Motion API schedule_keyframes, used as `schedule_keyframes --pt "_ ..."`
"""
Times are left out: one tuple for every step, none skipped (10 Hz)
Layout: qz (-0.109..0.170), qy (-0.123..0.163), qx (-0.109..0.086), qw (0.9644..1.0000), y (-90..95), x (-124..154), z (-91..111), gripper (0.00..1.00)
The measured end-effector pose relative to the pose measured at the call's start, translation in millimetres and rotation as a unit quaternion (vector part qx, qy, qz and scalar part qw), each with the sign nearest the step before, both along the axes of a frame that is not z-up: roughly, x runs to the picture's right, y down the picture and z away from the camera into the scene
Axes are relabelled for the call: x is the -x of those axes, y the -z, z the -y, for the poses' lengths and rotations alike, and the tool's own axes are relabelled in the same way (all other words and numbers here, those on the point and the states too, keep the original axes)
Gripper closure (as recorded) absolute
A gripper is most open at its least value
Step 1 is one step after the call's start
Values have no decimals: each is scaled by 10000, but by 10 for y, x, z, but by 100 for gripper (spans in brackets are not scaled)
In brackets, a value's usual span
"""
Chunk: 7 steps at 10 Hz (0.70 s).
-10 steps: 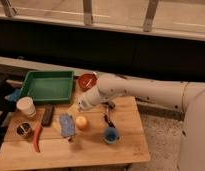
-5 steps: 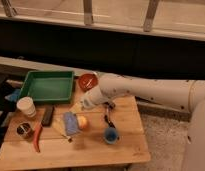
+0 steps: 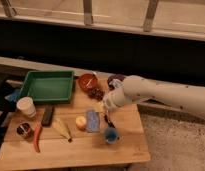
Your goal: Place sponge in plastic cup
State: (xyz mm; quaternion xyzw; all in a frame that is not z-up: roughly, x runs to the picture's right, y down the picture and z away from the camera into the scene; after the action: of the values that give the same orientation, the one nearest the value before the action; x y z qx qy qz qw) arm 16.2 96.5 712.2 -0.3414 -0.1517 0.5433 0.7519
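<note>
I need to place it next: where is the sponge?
The sponge is held up off the table, between the orange ball and the blue cup, in the gripper.

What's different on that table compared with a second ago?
The flat blue-grey sponge shifted right, from the left of the orange ball to its right, nearer the small light-blue plastic cup. The end effector is holding it. The ball, cup and green tray stayed put.

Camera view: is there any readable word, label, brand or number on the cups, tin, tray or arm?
None can be read: no legible text on the sponge, plastic cup, cream-white cup, green tray or dark tin. The gripper holds the sponge, above the plastic cup.
</note>
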Motion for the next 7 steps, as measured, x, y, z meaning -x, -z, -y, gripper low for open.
schedule_keyframes --pt "-173 -118 81 9997 -11 -176 -30 100" --pt "-371 -252 193 9988 -32 -373 -69 100" --pt "-476 -315 271 9980 -48 -483 -108 100" --pt "-591 -394 391 9967 -78 -591 -170 100" --pt "-681 -441 507 9954 -124 -644 -237 100" --pt "-776 -498 648 9936 -184 -701 -333 100" --pt "-838 -547 724 9923 -210 -749 -379 100"
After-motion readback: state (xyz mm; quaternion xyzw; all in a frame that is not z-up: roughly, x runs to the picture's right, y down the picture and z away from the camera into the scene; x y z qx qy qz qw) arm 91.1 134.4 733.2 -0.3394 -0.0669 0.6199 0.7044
